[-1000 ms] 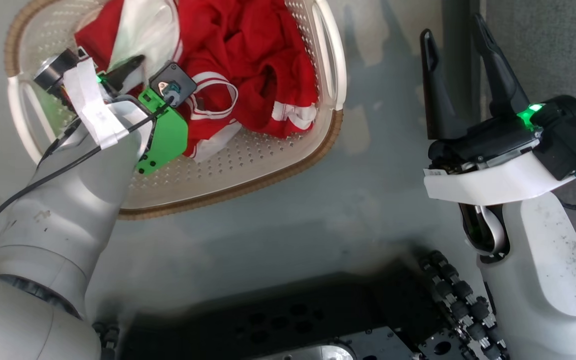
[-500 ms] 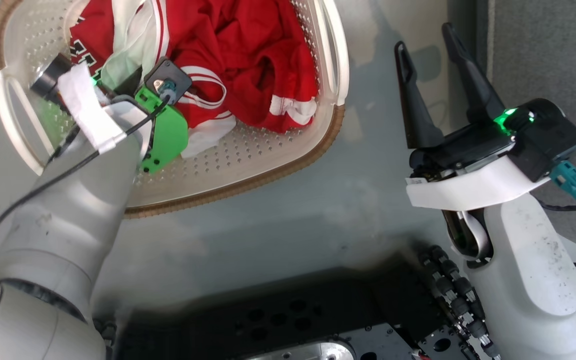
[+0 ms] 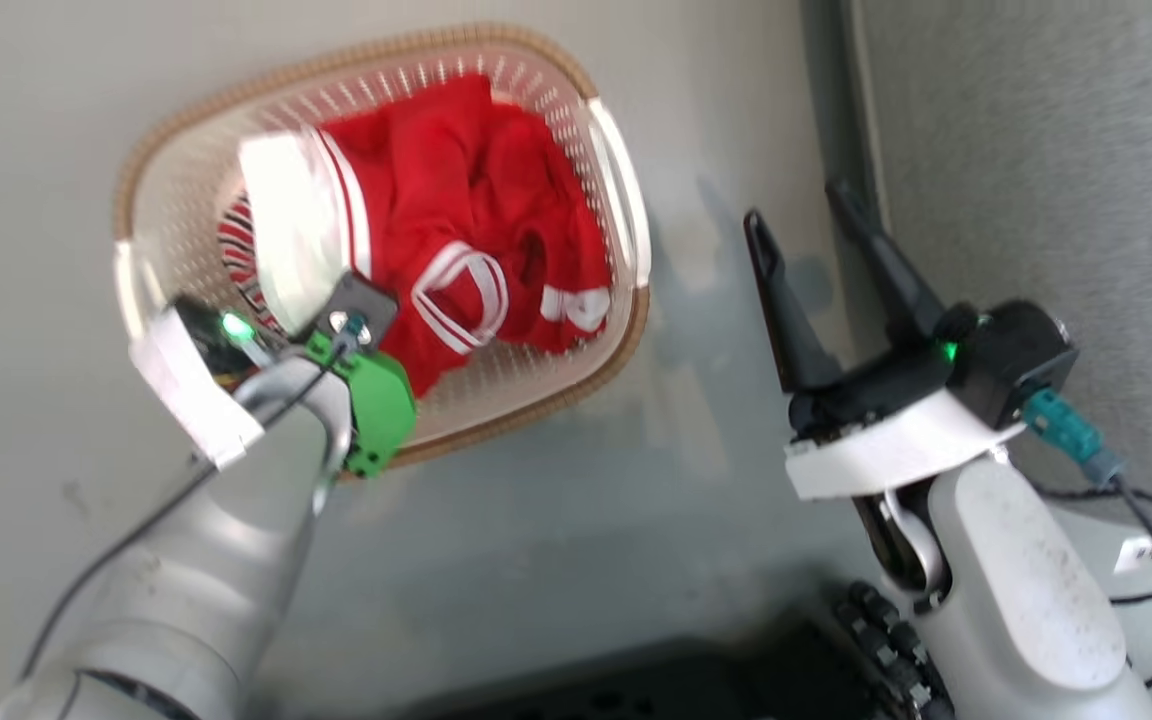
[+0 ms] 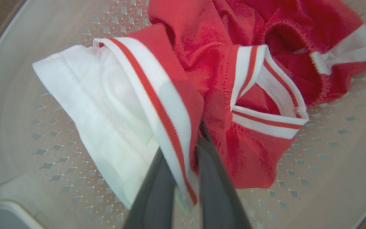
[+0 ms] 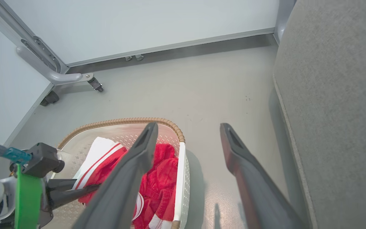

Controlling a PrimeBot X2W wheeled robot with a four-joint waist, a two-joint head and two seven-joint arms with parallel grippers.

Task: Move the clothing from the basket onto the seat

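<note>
Laundry transfer at its first stage. On the left, the left gripper (image 4: 181,143) reaches into the basket (image 3: 406,50), its two dark fingers pinched together on a white-and-red striped edge of the clothing (image 3: 456,190). The red clothing lies bunched inside the basket, which stands on the pale floor (image 3: 536,560). Right of the basket, the right gripper (image 3: 794,205) hovers above the floor, fingers spread wide, holding nothing. At the far right is the grey seat (image 3: 1036,150), well apart from the clothing. Judging from this, a first grip is made; lifting, carrying across and any second garment remain.
</note>
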